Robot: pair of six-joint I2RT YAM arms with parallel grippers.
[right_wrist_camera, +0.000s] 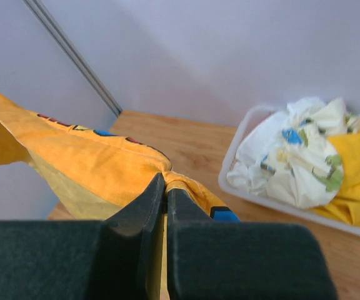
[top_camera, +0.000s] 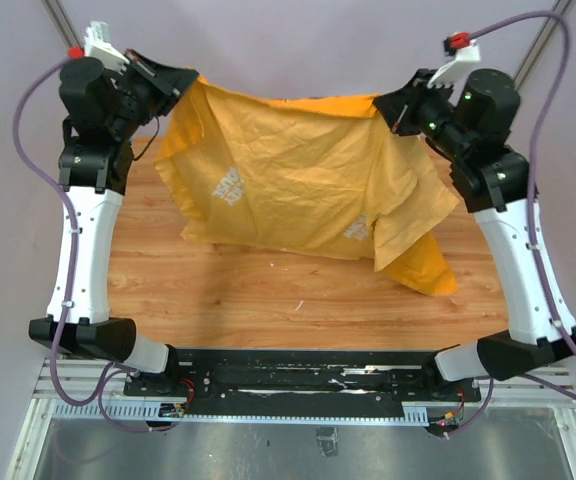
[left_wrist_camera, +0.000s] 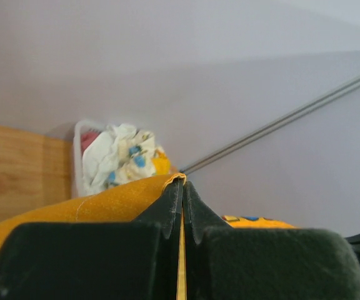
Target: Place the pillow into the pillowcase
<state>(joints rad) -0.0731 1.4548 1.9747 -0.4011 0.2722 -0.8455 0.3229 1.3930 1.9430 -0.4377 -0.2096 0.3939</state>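
Note:
The orange-yellow pillowcase (top_camera: 298, 170) hangs stretched between my two grippers above the wooden table, its lower right corner drooping toward the table's front. My left gripper (top_camera: 183, 82) is shut on its upper left edge, with the fabric pinched between the fingers in the left wrist view (left_wrist_camera: 183, 182). My right gripper (top_camera: 388, 105) is shut on its upper right edge, which also shows in the right wrist view (right_wrist_camera: 165, 181). Coloured letter prints show on the pillowcase (right_wrist_camera: 92, 159). The pillow is out of view.
A white basket (right_wrist_camera: 233, 181) of crumpled white patterned and yellow cloths (right_wrist_camera: 299, 159) stands on the wooden table; it also shows in the left wrist view (left_wrist_camera: 79, 156). The wooden tabletop (top_camera: 268, 290) lies under the hanging fabric. Grey walls surround the table.

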